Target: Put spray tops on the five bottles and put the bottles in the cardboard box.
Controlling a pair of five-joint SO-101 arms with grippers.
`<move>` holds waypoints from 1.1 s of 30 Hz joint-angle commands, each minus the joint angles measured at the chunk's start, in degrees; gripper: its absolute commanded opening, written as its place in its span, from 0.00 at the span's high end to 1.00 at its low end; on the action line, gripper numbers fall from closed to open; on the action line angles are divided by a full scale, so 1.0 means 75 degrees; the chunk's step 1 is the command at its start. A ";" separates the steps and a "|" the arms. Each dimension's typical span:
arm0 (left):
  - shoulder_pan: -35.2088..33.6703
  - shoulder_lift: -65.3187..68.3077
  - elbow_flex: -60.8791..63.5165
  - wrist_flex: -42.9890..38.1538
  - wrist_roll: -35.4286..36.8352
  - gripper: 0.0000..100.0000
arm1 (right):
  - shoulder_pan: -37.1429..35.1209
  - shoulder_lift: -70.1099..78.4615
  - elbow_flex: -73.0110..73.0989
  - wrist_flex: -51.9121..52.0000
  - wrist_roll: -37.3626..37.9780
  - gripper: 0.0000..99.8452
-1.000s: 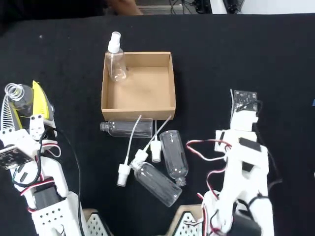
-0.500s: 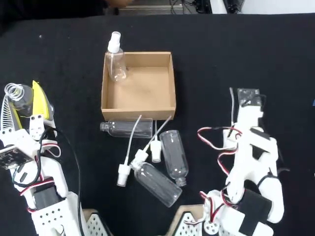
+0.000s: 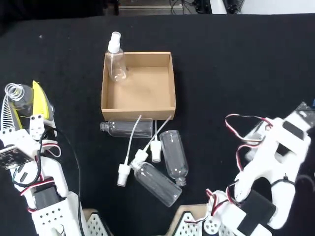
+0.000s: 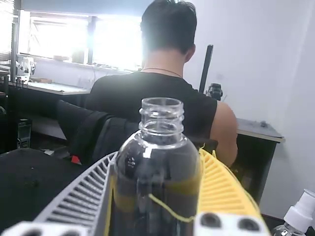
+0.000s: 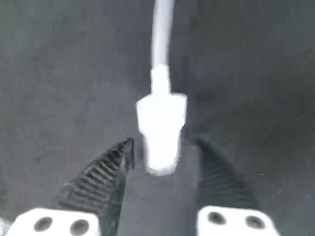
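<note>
At left edge of the desk (image 3: 221, 59): left tool (image 3: 24, 102) closed around a held bottle (image 4: 156, 167), upright, neck open.

Toward the middle: box (image 3: 139, 112) open upward, with a capped bottle (image 3: 116, 64) standing in its far left corner. Just before the near wall of the box, a lying bottle (image 3: 127, 129), neck open. Closer to the front edge, three loose tops with thin tubes: first top (image 3: 123, 174), second top (image 3: 139, 156), third top (image 3: 156, 150). Beside them, two more bottles on their sides, close together.

Near the front right corner: right arm (image 3: 275, 167). Right tool (image 5: 162, 145) part open above a top (image 5: 161, 130), tube pointing away from the tool, over the dark desk.
</note>
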 commanded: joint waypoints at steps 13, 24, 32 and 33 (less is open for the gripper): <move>0.0041 -0.0117 0.0170 -0.0047 0.0047 0.97 | -0.0012 -0.0358 -0.0651 0.0527 1.0010 0.65; 0.0041 -0.0117 0.0170 -0.0047 0.0059 0.97 | 0.1313 -0.0299 -0.0463 0.0469 1.6305 0.65; 0.0041 -0.0117 0.0170 -0.0047 0.0059 0.97 | 0.1278 -0.0299 0.0463 0.0117 1.7371 0.65; 0.0041 -0.0117 0.0170 -0.0047 0.0059 0.97 | 0.1278 -0.0299 0.0615 -0.0117 1.7348 0.65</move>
